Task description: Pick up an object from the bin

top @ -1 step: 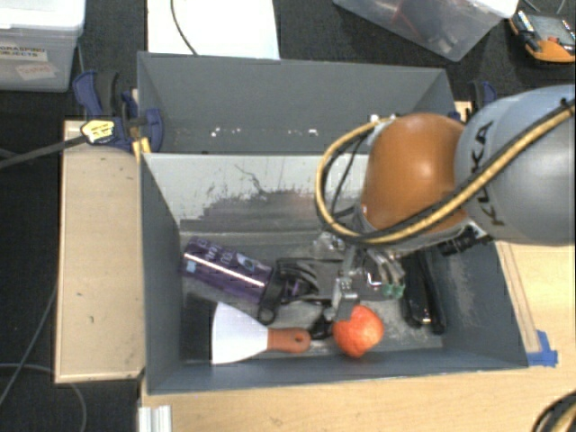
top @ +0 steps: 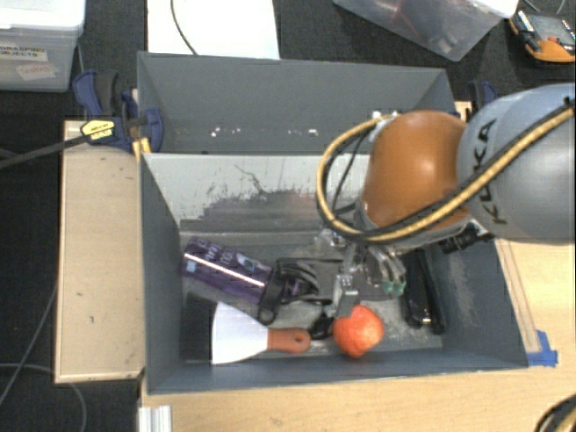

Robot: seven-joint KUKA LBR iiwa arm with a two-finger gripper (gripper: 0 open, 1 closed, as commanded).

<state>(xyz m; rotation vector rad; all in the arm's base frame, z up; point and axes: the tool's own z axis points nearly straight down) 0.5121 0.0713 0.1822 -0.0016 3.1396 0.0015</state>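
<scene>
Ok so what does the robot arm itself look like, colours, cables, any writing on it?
The arm is a thick, rounded silver-grey link with black KUKA lettering. At its wrist sits a smooth, orange, dome-shaped cover. Yellow and black cables run along the link and loop around the cover. Under the cover is the gripper, a small bare-metal assembly.
</scene>
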